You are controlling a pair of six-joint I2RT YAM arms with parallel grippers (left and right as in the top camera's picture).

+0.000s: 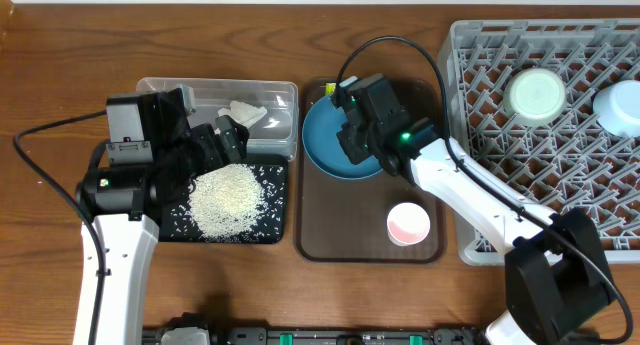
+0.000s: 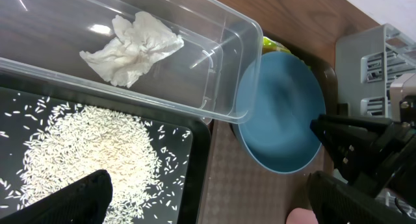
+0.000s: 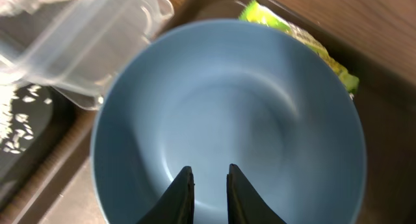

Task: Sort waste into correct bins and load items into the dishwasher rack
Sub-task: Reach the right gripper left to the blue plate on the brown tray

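**Operator:** What can't I trust in these views?

**Spotter:** Your right gripper (image 3: 209, 175), first of all. Its wrist camera shows the two fingers nearly together, with only a thin slit of blue between them. I cannot tell whether they pinch anything. The blue plate (image 3: 227, 107) runs off the bottom of that view, so its near rim is out of sight. From overhead, your right arm covers much of it.

**Operator:** And the wrapper?

**Spotter:** The snack wrapper (image 3: 305, 42) is mostly hidden behind the plate's far edge. You get a crinkled yellow-green strip, and the print is too blurred to read. In the left wrist view a corner of the clear tub (image 2: 227, 74) overlaps the plate's left side, so I can't say whether they touch. The light-blue bowl (image 1: 618, 107) in the rack (image 1: 520, 155) is cut off by the overhead frame's right edge. The mint-white bowl (image 1: 536, 93) shows whole beside it.

**Operator:** The plate itself?

**Spotter:** It's round, shallow, mid-blue and smooth inside. It sits at the back left of the brown serving tray (image 1: 350, 230), just beside the tub. The pink cup (image 1: 408, 224) is toward the front right of the same tray, apart from the plate.

**Operator:** Left side?

**Spotter:** Your left gripper (image 2: 208, 185) hangs over the black tray (image 2: 200, 159) with its fingers spread wide. The rice (image 2: 91, 146) is heaped in that tray, with stray grains scattered round the heap. The crumpled tissue (image 2: 133, 45) lies in the tub.
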